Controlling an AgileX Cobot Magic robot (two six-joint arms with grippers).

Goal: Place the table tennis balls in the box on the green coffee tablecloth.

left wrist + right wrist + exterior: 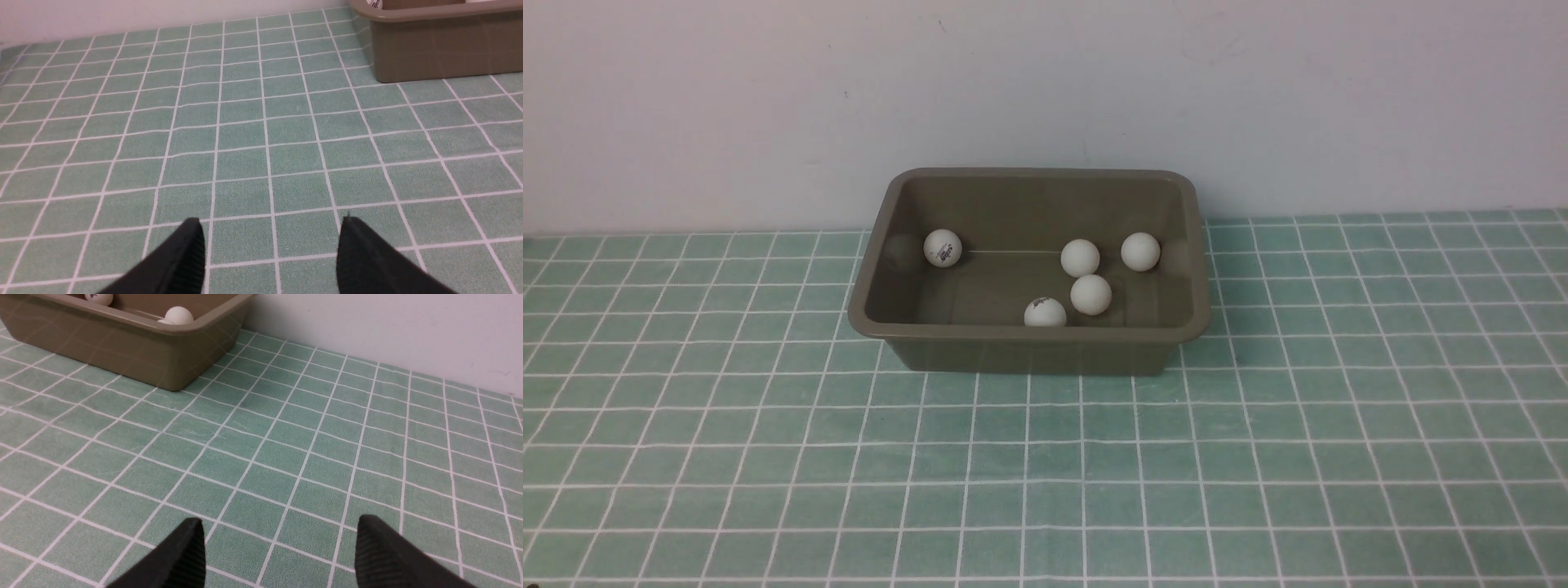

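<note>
Front view: the box [1029,347], an olive-brown tub with rounded corners and a rolled rim, stands on the green coffee tablecloth [1258,457] close to the pale wall [1045,82], long side toward the camera. All five table tennis balls [1090,294] lie inside it on the floor of the tub. One ball with a dark printed mark [943,247] rests alone toward the robot's left end; two balls [1080,257] and [1140,251] sit side by side toward the far wall, just apart; one [1090,295] lies just in front of that pair, touching or nearly touching the first of them; the last [1045,313], also printed, sits against the near wall, partly hidden by the rim. No arm appears in this view. Left wrist view: the left pincer [271,245] hangs over bare cloth with its two black ribbed fingers [184,261] spread wide and nothing between them; a corner of the box [441,53] lies well ahead. Right wrist view: the right pincer [280,547] likewise stands wide and empty above the cloth, its fingers [380,555] well apart, with the box [135,347] well apart from it and three balls [178,314] showing over the rim, one of them only just.
</note>
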